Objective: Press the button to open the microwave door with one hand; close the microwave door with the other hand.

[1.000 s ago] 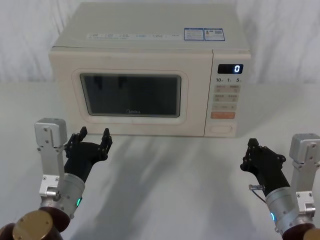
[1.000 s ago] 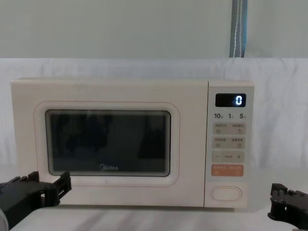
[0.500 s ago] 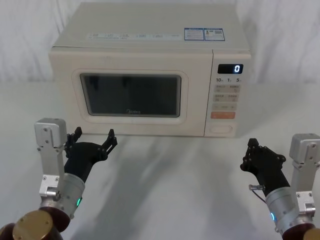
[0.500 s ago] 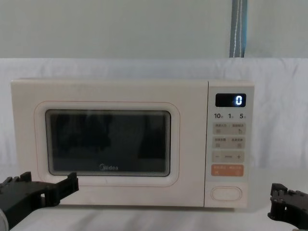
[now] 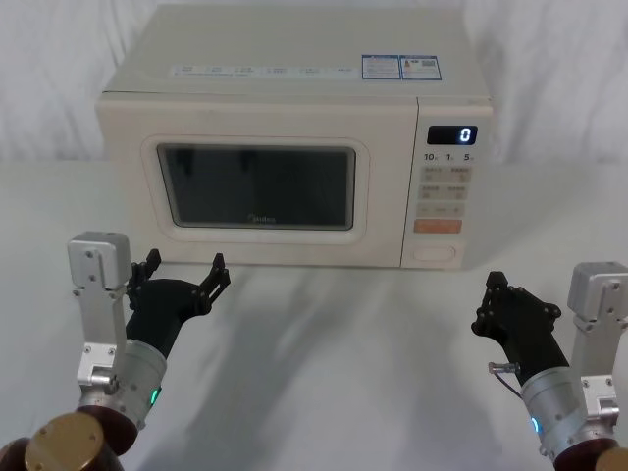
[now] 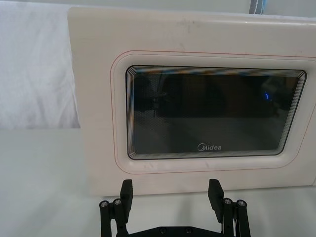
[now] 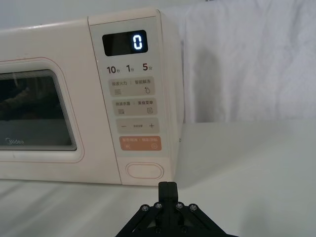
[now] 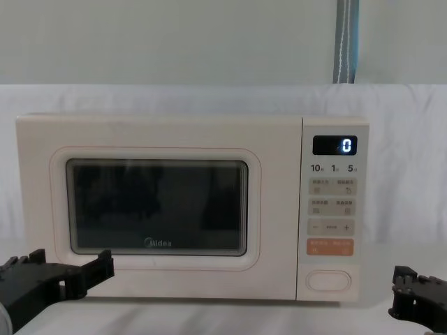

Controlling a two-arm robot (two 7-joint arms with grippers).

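Note:
The cream microwave [image 5: 294, 88] stands at the back of the table, its display reading "0". The microwave door [image 5: 255, 186] with the dark "Midea" window is shut flush with the front. The wide cream button [image 5: 435, 253] sits at the bottom of the control panel, below the orange key [image 5: 437, 226]. My left gripper [image 5: 186, 267] hovers low in front of the door's lower left, open, fingers spread wide, holding nothing. In the left wrist view the left gripper [image 6: 171, 190] faces the door [image 6: 98, 98]. My right gripper [image 5: 496, 283] is shut, short of the button [image 7: 144, 170] and slightly right of it.
A white cloth covers the table [image 5: 343, 334] and the backdrop. A blue-grey strap [image 8: 347, 42] hangs behind the oven. Labels [image 5: 400, 67] are stuck on the oven's top. Bare table lies between both grippers and the oven front.
My left gripper's fingers have spread wider apart than one second ago. The right gripper and the door have not moved.

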